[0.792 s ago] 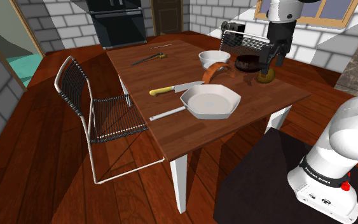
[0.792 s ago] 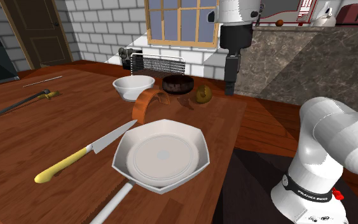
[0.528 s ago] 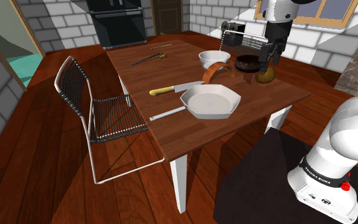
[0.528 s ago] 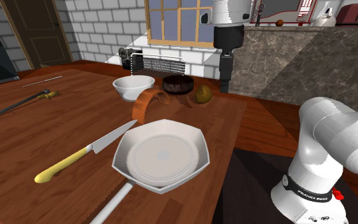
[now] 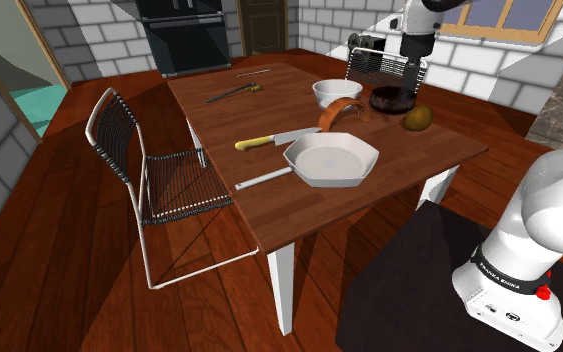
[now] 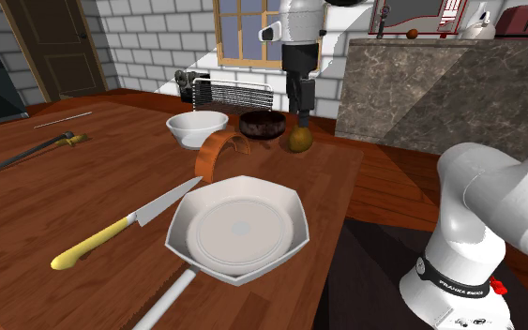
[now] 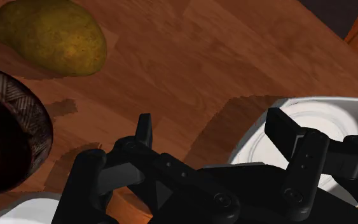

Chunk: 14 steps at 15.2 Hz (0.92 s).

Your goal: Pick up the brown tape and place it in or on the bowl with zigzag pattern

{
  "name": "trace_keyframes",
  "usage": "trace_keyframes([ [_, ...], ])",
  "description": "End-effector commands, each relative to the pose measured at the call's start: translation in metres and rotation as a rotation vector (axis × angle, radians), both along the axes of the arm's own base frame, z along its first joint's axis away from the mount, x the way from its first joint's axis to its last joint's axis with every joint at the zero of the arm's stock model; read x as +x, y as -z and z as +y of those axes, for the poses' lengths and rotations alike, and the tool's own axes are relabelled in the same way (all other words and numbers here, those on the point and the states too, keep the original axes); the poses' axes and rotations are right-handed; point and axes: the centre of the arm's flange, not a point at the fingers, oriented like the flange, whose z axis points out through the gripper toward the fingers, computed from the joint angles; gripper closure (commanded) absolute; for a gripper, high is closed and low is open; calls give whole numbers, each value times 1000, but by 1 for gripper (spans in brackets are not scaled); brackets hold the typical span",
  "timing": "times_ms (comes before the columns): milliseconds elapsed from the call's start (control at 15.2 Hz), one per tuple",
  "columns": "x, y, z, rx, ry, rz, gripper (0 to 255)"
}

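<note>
- Two fingers spread wide with nothing between them; gripper (image 7: 212,125) hangs near the table's (image 5: 269,205) edge, by the potato (image 7: 50,35).
- Brown tape (image 6: 210,148) stands on edge mid-table, just beside the white bowl (image 6: 196,127) and near the zigzag bowl (image 6: 262,123).
- Step, I judge: reaching. Next: shift over the tape, straddle its band, descend.

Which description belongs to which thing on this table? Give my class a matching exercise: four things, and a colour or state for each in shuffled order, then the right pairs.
Things
1. knife
2. potato
3. brown tape
4. pan

Descriptions
a. white all over
b. standing on its edge
c. has a yellow handle
d. olive-yellow, lying next to the dark bowl

Pairs: 1-c, 2-d, 3-b, 4-a
</note>
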Motion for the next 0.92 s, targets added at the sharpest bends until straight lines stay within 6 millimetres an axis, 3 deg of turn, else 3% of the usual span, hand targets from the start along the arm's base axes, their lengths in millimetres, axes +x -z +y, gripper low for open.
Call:
trace_keyframes([
  [0,27,5,-12,5,-106,-3,0],
  [462,113,17,-35,30,-448,-11,0],
  [858,189,27,-31,51,-741,-19,0],
])
